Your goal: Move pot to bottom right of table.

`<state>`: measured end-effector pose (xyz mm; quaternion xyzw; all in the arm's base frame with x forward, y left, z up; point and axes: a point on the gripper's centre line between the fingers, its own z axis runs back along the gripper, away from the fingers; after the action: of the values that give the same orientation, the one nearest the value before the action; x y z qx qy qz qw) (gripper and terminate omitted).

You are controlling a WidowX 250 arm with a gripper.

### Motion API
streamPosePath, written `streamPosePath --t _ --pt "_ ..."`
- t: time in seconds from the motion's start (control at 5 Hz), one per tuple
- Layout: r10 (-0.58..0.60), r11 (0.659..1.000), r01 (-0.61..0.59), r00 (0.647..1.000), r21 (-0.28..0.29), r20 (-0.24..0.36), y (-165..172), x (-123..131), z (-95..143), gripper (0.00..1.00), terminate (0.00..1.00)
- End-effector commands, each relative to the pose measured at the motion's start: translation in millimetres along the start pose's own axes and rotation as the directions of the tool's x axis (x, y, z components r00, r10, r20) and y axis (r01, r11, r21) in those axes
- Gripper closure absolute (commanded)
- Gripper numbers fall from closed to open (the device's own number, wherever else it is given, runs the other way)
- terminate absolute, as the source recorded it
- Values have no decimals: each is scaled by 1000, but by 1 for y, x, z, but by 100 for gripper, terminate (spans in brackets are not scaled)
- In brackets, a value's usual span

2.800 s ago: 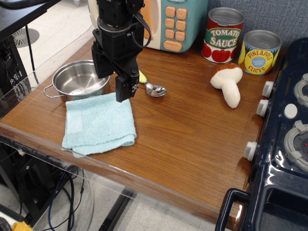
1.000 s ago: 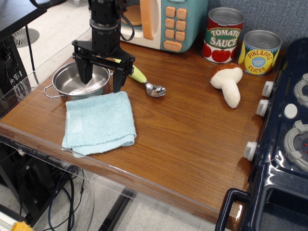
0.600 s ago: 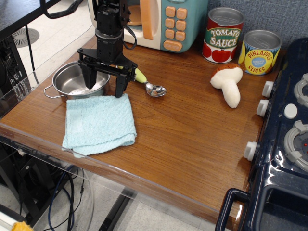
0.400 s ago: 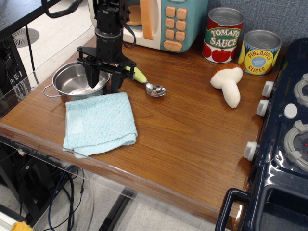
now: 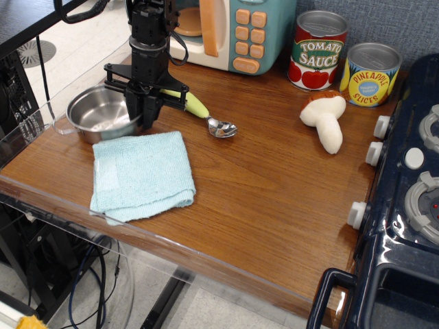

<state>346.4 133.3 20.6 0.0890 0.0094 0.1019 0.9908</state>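
1. A brown wood-grain table (image 5: 274,199) with a clear acrylic rim fills the single view; a grey-blue wall runs behind it, and a dark blue toy stove (image 5: 405,205) with white knobs stands along the right edge.
2. The pot (image 5: 99,113), shiny and shallow, sits at the far left of the table, close to the acrylic rim, with one wire loop handle showing on its left side.
3. The black gripper (image 5: 143,113) hangs straight down over the pot's right rim with its fingers drawn together on that rim, one inside the bowl and one outside.
4. A folded light blue cloth (image 5: 142,176) lies just in front of the pot, its far edge near the pot's wall.
5. A spoon (image 5: 209,118) with a yellow-green handle lies to the right of the gripper, its metal bowl pointing toward the table's middle.
6. At the back stand a teal toy microwave (image 5: 236,31), a tomato sauce can (image 5: 319,50) and a pineapple slices can (image 5: 370,74).
7. A toy mushroom (image 5: 328,120) lies on its side in front of the cans.
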Motion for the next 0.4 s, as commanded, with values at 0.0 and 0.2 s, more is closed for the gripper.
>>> streamPosePath --t 0.0,0.2 --pt "-80 995 77 996 71 47 10 3 42 100 0" --pt "-151 986 148 988 79 35 1 0 61 100 0"
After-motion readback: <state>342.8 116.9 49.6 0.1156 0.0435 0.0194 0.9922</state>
